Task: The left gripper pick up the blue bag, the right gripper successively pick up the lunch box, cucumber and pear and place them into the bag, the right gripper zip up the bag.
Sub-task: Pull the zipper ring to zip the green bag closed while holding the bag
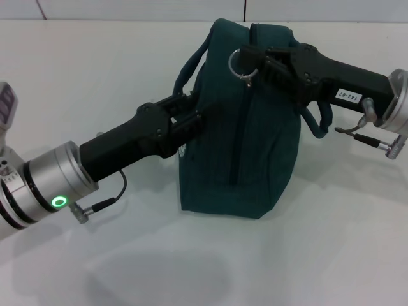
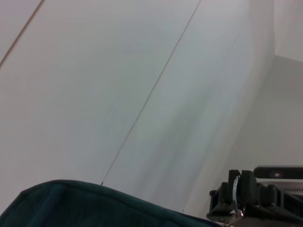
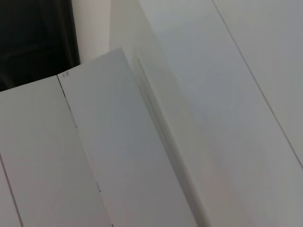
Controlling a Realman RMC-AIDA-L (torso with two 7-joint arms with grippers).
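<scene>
Zipped blue bag (image 1: 248,127) hides its contents. Left tool (image 1: 191,118) tips vanish against its side; right tool (image 1: 261,60) tips blur around the zipper ring (image 1: 241,62).

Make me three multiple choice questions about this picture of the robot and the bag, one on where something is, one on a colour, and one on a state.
1. Where is the right gripper?
A. At the ring zipper pull on top of the blue bag
B. Flat on the table
C. Under the bag

2. What colour is the light ring on the left arm's silver joint?
A. Red
B. Green
C. Blue

3. How does the blue bag stand?
A. Lying open, foil lining showing
B. Folded flat
C. Upright, zipper closed down the near side

Answers:
1 A: in the head view its jaws meet the ring zipper pull at the top of the blue bag.
2 B: the light ring glows green.
3 C: the bag stands upright while the left gripper presses its side.
</scene>
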